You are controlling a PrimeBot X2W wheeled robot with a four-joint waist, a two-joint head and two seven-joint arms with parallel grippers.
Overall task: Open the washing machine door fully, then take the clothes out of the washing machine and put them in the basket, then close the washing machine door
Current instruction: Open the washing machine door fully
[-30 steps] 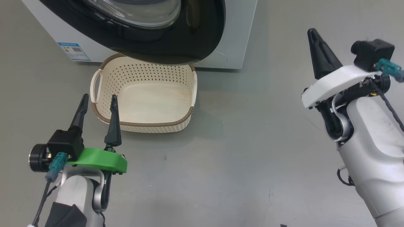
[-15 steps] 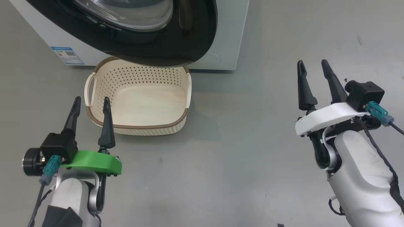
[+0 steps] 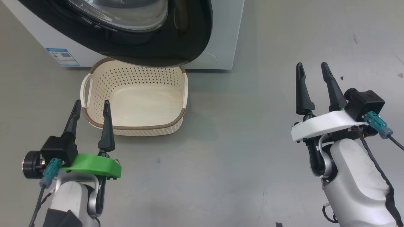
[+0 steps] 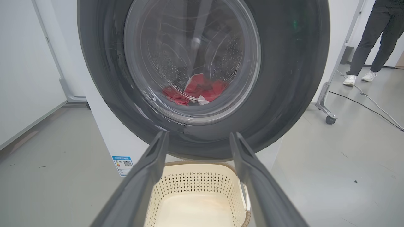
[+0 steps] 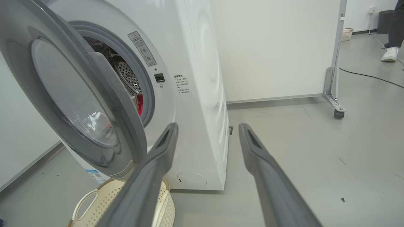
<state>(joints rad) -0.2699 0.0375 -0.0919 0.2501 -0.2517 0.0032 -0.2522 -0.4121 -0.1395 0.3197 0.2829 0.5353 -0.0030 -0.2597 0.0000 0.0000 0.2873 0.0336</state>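
basket (image 3: 148,127) before washing machine (image 3: 225,31), under its door (image 3: 189,37) | clothes (image 4: 202,90) inside | my left gripper (image 3: 92,102) beside basket, right gripper (image 3: 311,64) well apart

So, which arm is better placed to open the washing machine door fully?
Probably the right. The right gripper, open, looks at the free edge of the washing machine door and the gap behind it. The left gripper faces the door's outer glass, by the basket.

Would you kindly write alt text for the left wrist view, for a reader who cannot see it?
The washing machine door, black-rimmed, faces the camera, with red clothes visible through its glass. Below it sits the empty cream basket, between the two spread fingers of the left gripper.
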